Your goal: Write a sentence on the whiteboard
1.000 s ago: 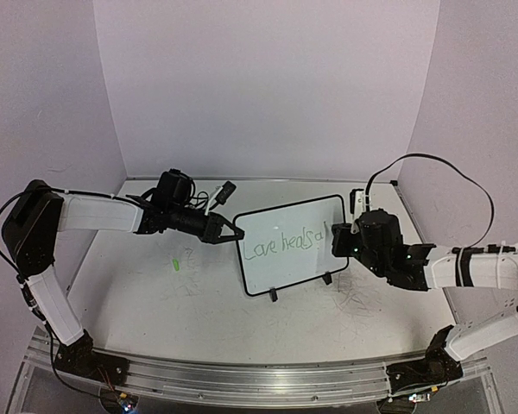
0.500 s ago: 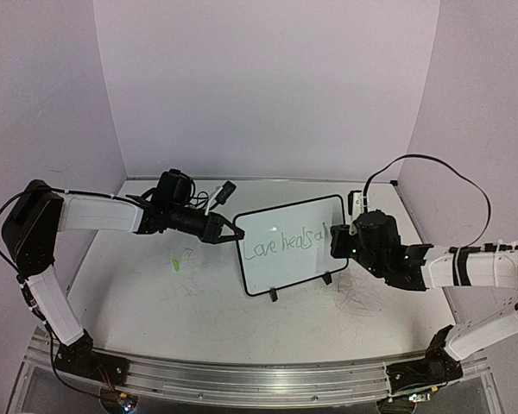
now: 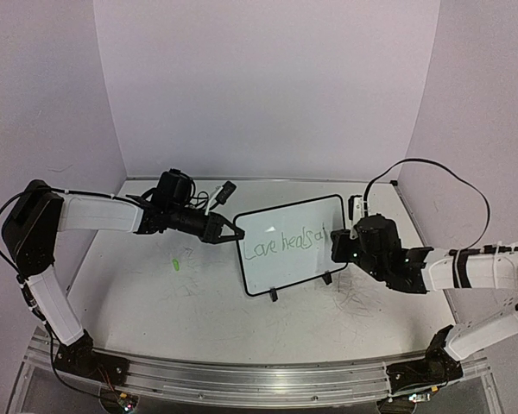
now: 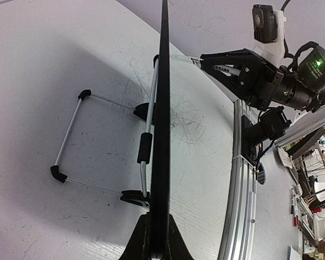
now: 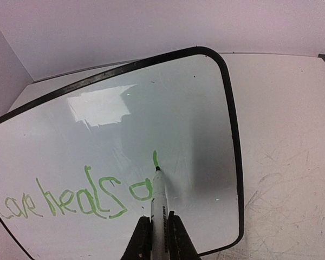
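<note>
Left gripper (image 3: pixel 227 233) clamps the whiteboard (image 3: pixel 285 263) edge; its wrist view alone shows the wire stand (image 4: pixel 70 135) behind. Right gripper (image 5: pixel 157 235) pinches a marker (image 5: pixel 158 203), tip at the green writing (image 5: pixel 70 200).

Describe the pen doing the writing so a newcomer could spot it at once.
Start at the small black-framed whiteboard standing mid-table. At its right edge, the right gripper clamps a slim white marker with a dark tip touching the board. It alone sits at the end of the green lettering.

Left corner of whiteboard (image 5: pixel 151 108) cut off; marker (image 5: pixel 158 196) barrel visible in right pincer (image 5: pixel 158 219).
</note>
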### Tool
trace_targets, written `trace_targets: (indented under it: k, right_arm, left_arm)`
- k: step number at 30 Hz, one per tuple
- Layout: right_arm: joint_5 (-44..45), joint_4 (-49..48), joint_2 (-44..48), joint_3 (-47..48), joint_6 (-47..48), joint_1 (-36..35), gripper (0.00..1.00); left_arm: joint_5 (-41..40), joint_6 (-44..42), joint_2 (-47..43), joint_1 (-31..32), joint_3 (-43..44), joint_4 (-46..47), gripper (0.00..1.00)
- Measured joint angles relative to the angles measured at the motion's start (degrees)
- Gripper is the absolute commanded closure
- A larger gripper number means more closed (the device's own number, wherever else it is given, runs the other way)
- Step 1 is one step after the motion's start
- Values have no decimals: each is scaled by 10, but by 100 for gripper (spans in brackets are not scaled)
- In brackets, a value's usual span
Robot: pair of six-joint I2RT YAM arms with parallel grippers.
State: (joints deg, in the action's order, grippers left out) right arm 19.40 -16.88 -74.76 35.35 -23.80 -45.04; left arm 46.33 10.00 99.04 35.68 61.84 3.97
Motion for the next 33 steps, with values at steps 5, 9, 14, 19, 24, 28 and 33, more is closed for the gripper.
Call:
trace_targets:
  k: [5, 9, 14, 19, 24, 28, 33]
  right_arm:
    - [-4, 1, 2, -9, -5, 0, 100]
    - [-8, 1, 3, -14, -10, 0, 100]
    - [-10, 2, 4, -21, -17, 0, 100]
    - [-11, 3, 8, -27, -20, 0, 100]
    - [-9, 11, 14, -27, -20, 0, 100]
    - [-4, 30, 33, -27, -16, 0, 100]
    - [13, 41, 82, -20, 3, 4, 100]
  left_arm:
    - [0, 0, 0, 0, 0, 0, 100]
    - [0, 0, 0, 0, 0, 0, 100]
    - [0, 0, 0, 0, 0, 0, 100]
    - [0, 0, 0, 0, 0, 0, 100]
    - [0, -1, 0, 0, 0, 0, 100]
    - [0, -2, 0, 0, 0, 0, 100]
    - [0, -2, 0, 0, 0, 0, 100]
